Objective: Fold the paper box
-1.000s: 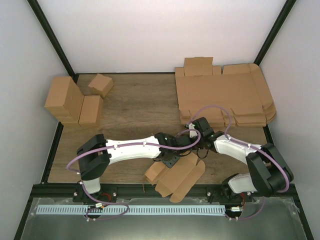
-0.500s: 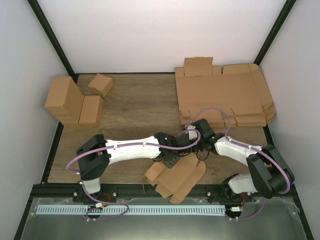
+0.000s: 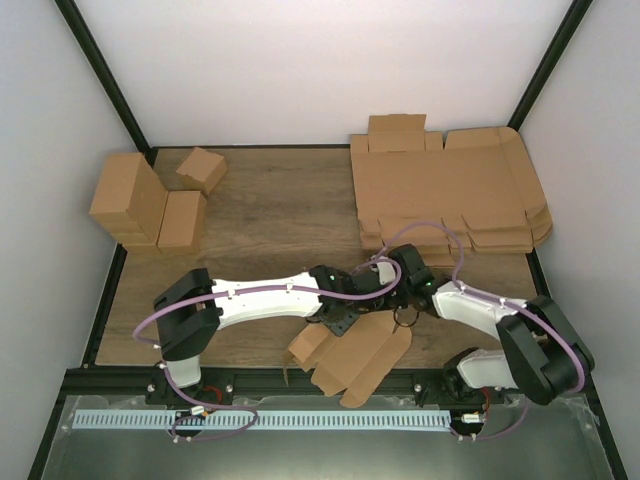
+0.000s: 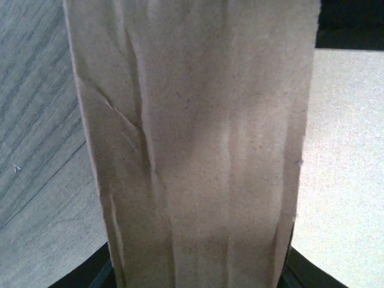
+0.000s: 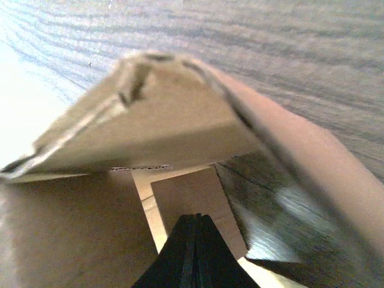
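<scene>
brown box (image 3: pixel 355 355) is bending; right gripper (image 5: pixel 192 223), fingers pinched together, may be crushing it. left gripper (image 3: pixel 340 320): cannot tell.

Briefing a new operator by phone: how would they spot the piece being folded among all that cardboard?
Look at the near edge of the table, where the left arm and right arm meet. The paper box lies beneath them, overhanging that edge. Unlike the flat sheet stack far right and closed boxes far left, it is one piece with splayed flaps.
</scene>
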`<state>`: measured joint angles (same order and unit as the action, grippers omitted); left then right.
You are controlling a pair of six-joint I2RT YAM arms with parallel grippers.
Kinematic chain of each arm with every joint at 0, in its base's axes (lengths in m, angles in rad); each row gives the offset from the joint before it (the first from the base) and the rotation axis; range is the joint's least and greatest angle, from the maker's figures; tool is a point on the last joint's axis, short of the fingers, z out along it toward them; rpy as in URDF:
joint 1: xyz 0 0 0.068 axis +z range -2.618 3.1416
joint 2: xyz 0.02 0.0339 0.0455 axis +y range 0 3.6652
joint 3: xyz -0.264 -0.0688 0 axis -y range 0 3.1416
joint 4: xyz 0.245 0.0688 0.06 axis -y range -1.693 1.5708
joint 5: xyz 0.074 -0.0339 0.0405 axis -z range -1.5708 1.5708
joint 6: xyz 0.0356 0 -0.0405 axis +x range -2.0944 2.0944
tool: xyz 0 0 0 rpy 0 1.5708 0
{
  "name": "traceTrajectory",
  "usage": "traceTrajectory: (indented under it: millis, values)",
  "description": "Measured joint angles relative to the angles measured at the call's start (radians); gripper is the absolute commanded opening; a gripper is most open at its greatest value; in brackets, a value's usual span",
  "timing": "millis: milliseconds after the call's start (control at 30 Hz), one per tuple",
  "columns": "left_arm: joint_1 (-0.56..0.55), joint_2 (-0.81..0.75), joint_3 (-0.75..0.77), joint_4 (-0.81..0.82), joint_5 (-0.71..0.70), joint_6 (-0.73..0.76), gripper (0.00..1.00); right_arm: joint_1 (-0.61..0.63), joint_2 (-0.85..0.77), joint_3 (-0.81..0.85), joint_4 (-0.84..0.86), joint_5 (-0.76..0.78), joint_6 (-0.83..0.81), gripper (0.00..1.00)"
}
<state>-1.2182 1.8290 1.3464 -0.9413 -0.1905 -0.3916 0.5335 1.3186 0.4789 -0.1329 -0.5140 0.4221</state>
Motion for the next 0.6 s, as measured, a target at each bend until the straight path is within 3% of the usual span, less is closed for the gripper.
traceTrajectory:
  millis: [167,533,600]
  values:
    - [0.0,0.001,0.0,-0.004,-0.008,0.002,0.44,0.0,-0.082,-0.03,0.014,0.056,0.022,0.01]
    - [-0.007,0.01,0.008,-0.013,-0.024,0.008,0.44,0.006,-0.101,-0.037,0.016,0.147,0.026,0.01]
    - [-0.008,0.01,0.008,-0.014,-0.026,0.01,0.44,0.006,-0.108,-0.035,0.0,0.196,0.029,0.05]
